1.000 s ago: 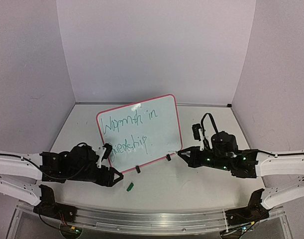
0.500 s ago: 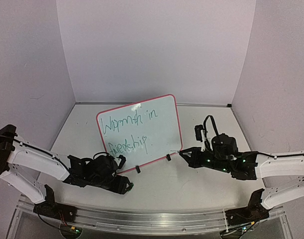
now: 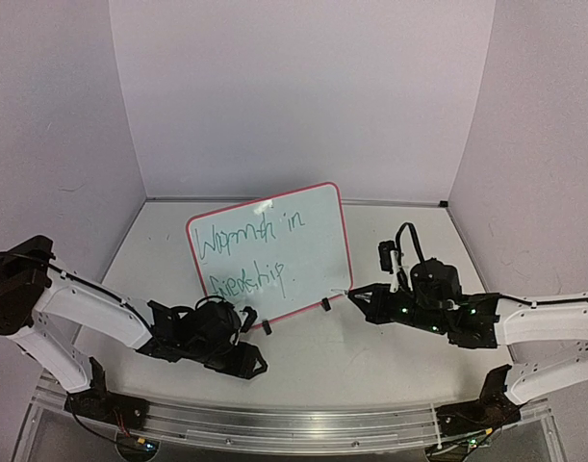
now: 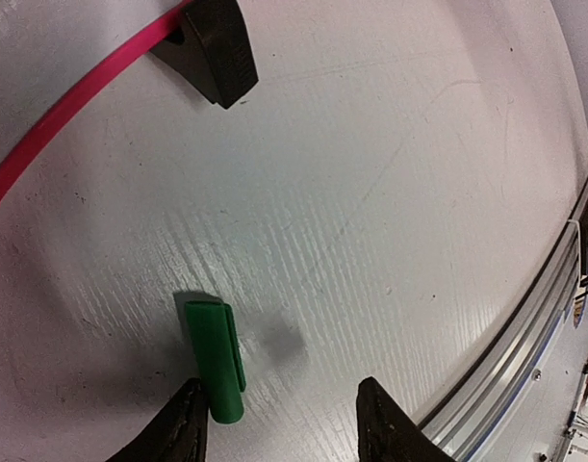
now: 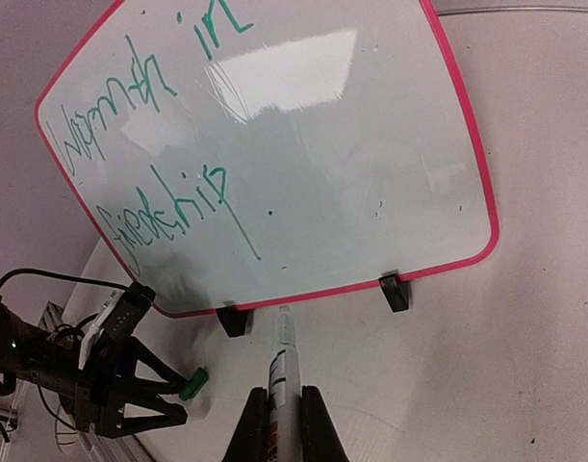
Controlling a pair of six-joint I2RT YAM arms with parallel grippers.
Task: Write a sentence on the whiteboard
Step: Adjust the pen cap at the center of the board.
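The small rectangular glossy white whiteboard (image 3: 313, 241) with a thin pink-red frame stood on two black clip feet (image 5: 395, 291) near the centre of the white worktop (image 3: 370, 356), leaning back. The green handwritten sentence (image 3: 245, 252) ran in two lines across its left portion. The right gripper (image 5: 279, 428) was clamped on a grey-bodied marker (image 5: 282, 361), whose tip was close to the board's lower frame. The left gripper (image 4: 284, 423) sat low toward the worktop's near edge with its jaws partly apart, closed on nothing. A small green plastic cap (image 4: 215, 358) lay on the worktop between them, just beside one finger.
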